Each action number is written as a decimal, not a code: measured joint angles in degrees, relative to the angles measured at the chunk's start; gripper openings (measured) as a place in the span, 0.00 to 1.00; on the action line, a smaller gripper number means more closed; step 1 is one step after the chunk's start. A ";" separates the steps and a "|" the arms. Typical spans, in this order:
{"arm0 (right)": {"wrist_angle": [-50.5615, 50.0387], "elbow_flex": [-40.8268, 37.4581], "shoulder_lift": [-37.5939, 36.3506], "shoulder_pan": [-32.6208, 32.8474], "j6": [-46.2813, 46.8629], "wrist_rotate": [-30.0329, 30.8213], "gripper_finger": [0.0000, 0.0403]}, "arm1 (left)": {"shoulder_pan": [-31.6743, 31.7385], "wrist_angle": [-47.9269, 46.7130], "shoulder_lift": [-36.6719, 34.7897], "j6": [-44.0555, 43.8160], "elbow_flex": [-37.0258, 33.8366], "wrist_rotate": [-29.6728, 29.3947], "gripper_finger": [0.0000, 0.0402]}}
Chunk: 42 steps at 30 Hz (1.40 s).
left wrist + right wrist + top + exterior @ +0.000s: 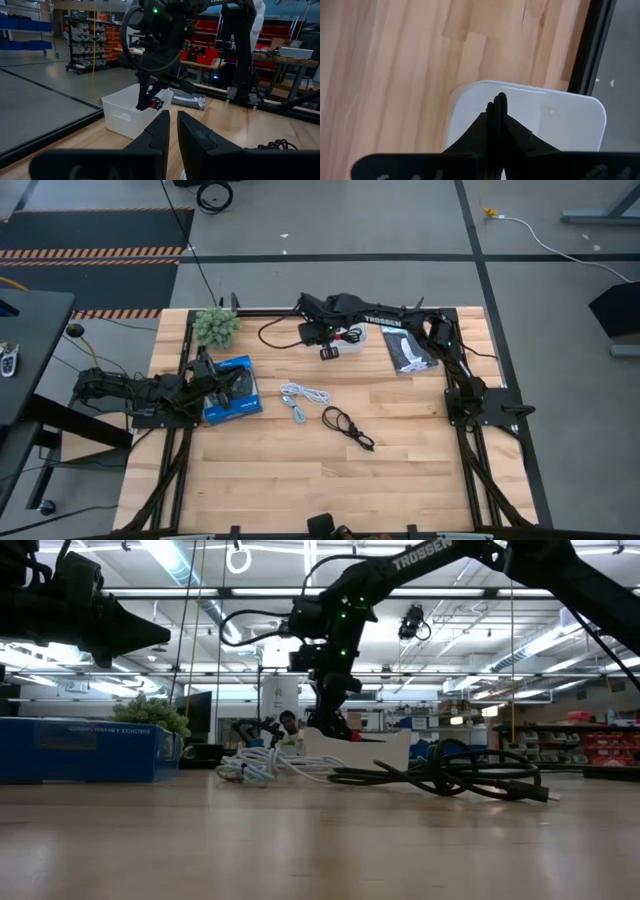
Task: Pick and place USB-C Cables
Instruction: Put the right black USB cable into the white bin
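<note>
My right gripper point(328, 348) is over the white tray point(352, 336) at the table's far middle, shut on a black USB-C cable bundle point(498, 102). It also shows in the left wrist view point(148, 102), with the bundle point(155, 103) just above the tray point(125, 112). A white cable point(303, 398) and a second black cable point(347, 425) lie flat on the table's middle. My left gripper point(173, 122) is open and empty, low over the blue box point(232, 390) at the left. My right gripper pinches the black cable bundle between its two fingers, from above, pointing down. Loops of the bundle point(498, 100) stick out past the fingertips. The bundle hangs below the fingers over the tray's inside; I cannot tell whether it touches the tray floor.
A flat black-and-white packet point(408, 350) lies right of the tray. A small green plant point(216, 326) stands at the far left corner. Bare wood stretches along the table's near half point(330, 490).
</note>
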 joint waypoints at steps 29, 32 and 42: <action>2.84 -7.82 -0.07 -1.92 3.58 -4.33 0.24 | -0.01 -0.02 0.00 0.00 0.01 0.00 0.11; 2.90 -7.82 -0.07 -1.75 3.61 -4.52 0.29 | 0.00 -0.02 0.00 0.02 0.02 0.00 0.11; -0.70 -4.47 -0.07 -1.60 6.42 -2.97 0.42 | 0.00 -0.02 0.00 0.00 0.01 0.00 0.11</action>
